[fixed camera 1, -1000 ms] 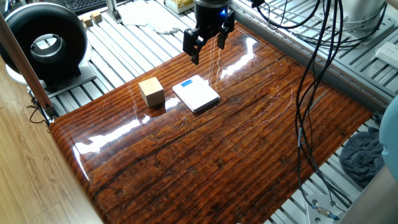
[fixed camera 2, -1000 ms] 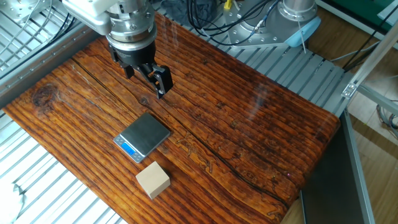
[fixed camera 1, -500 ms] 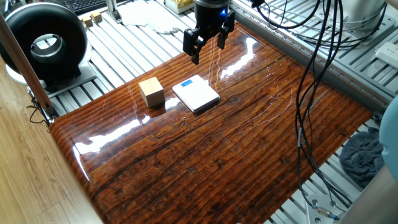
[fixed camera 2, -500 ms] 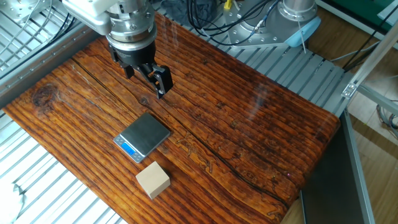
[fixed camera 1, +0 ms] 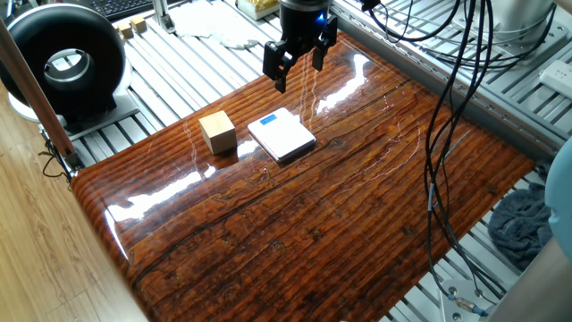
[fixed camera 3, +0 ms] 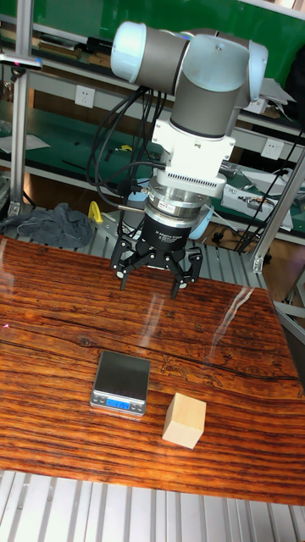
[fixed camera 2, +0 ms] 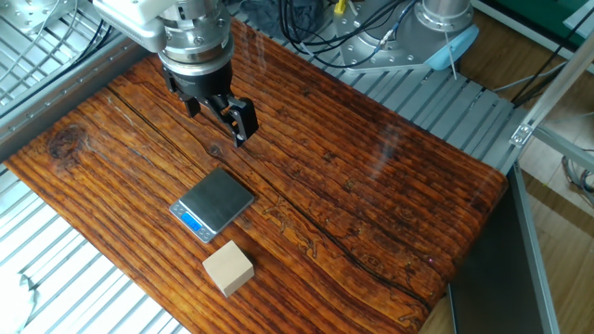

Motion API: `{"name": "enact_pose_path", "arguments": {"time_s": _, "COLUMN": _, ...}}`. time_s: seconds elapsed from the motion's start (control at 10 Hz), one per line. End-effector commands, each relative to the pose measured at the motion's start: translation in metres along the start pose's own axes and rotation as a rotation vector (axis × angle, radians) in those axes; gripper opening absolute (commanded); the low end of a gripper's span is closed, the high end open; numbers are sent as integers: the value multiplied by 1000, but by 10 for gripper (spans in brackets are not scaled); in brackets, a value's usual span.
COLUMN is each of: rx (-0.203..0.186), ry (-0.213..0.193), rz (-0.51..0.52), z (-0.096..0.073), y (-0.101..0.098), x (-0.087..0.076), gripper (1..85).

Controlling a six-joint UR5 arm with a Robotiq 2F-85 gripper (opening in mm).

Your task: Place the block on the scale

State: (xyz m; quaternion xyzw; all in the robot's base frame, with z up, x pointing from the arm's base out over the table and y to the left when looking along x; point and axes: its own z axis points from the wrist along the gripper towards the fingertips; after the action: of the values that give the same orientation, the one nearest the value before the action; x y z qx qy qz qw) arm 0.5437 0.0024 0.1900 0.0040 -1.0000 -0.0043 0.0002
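The block (fixed camera 1: 217, 131) (fixed camera 2: 228, 268) (fixed camera 3: 185, 420), a plain tan wooden cube, rests on the wooden table just beside the scale. The scale (fixed camera 1: 281, 135) (fixed camera 2: 213, 204) (fixed camera 3: 122, 382) is a thin flat square pad with a small blue mark at one edge; nothing lies on it. My gripper (fixed camera 1: 298, 66) (fixed camera 2: 219, 119) (fixed camera 3: 151, 283) hangs open and empty above the table, beyond the scale on the side away from the block, clear of both.
The glossy wooden table (fixed camera 1: 340, 206) ends in metal slats on some sides. A black ring-shaped device (fixed camera 1: 63, 63) stands off the table's corner, with a keyboard (fixed camera 1: 125, 7) behind it. Black cables (fixed camera 1: 456, 80) hang over one side. A grey cloth (fixed camera 1: 523, 224) lies beyond the edge.
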Motion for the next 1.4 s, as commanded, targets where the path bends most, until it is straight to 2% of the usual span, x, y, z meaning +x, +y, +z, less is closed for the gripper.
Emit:
{"name": "enact_pose_path", "arguments": {"time_s": 0.0, "rx": 0, "ry": 0, "rz": 0, "z": 0, "y": 2, "x": 0, "gripper": 10}}
{"name": "enact_pose_path", "arguments": {"time_s": 0.1, "rx": 19, "ry": 94, "rz": 65, "z": 0, "y": -1, "x": 25, "gripper": 10}}
{"name": "enact_pose_path", "arguments": {"time_s": 0.6, "rx": 28, "ry": 82, "rz": 69, "z": 1, "y": 0, "x": 22, "gripper": 10}}
{"name": "enact_pose_path", "arguments": {"time_s": 1.0, "rx": 19, "ry": 80, "rz": 70, "z": 1, "y": 2, "x": 22, "gripper": 10}}
{"name": "enact_pose_path", "arguments": {"time_s": 1.2, "rx": -7, "ry": 55, "rz": 83, "z": 2, "y": 9, "x": 15, "gripper": 10}}
{"name": "enact_pose_path", "arguments": {"time_s": 1.3, "rx": -5, "ry": 29, "rz": 81, "z": 1, "y": 8, "x": 8, "gripper": 10}}
